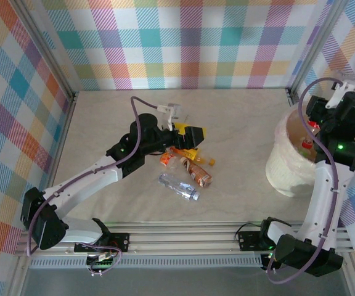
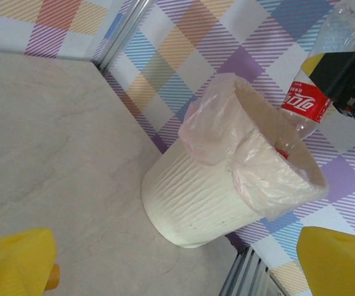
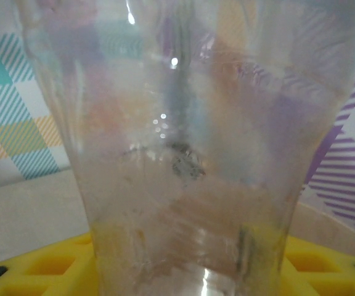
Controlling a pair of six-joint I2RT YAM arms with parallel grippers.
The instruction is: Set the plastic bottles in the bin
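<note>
plastic bottle (image 2: 305,103), clear, over ribbed bin (image 2: 190,203)

The bottle (image 2: 341,31) has a red label (image 2: 306,103) with unreadable white script.

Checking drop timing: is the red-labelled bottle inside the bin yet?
Partly in: the red-labelled bottle hangs neck-down, cap end inside the bin, upper body held by the right gripper.
</note>
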